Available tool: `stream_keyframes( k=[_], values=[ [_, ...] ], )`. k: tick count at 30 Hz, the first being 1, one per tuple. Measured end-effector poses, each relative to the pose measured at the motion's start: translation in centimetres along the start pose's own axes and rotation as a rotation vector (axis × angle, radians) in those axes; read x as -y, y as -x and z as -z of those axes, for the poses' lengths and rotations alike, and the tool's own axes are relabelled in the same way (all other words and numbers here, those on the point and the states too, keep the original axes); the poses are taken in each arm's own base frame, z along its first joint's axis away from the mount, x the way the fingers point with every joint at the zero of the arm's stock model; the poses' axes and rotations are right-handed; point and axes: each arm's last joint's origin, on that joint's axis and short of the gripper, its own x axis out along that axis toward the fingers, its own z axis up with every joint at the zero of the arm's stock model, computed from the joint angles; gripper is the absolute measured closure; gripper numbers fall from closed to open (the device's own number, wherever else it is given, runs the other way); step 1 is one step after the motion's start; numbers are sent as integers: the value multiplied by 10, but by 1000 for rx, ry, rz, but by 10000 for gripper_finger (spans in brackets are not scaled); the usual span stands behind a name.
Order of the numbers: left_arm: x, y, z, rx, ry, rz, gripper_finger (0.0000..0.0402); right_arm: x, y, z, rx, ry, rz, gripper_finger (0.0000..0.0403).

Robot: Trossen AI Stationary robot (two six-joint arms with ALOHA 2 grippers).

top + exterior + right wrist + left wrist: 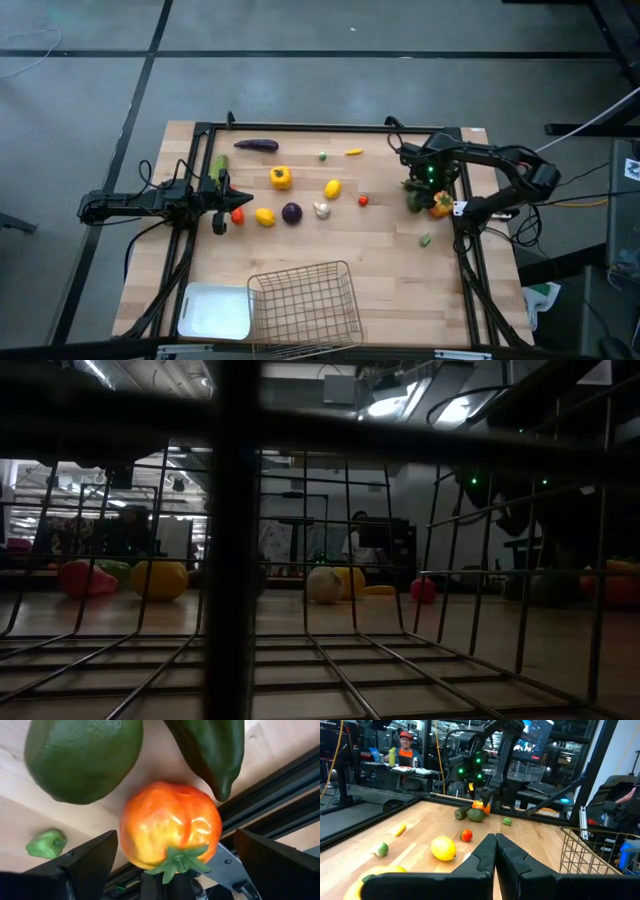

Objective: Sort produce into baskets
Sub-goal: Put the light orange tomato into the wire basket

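At the right of the high frame the right gripper [172,865] spreads its 2 fingers wide around the orange pepper [170,827], while the left gripper [495,851] at mid-left is closed.

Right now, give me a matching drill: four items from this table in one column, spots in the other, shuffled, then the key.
Items:
1. eggplant
2. orange pepper
3. white tray
4. garlic

Spots:
A. near table edge, left of the wire basket
B. far table edge, left half
C. between the open fingers of the right end effector
D. mid-table, just right of the purple onion

Pairs: 1-B, 2-C, 3-A, 4-D
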Motion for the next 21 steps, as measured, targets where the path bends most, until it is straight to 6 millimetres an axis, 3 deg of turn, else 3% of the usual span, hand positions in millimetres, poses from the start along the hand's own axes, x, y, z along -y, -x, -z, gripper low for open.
stream_keyframes(
  k=[14,21],
  values=[
    [0,0,0,0,0,0,396,-1,-10,-9,-72,0,5,6],
    [0,0,0,0,0,0,396,-3,-32,-2,-107,-4,-58,6]
  ],
)
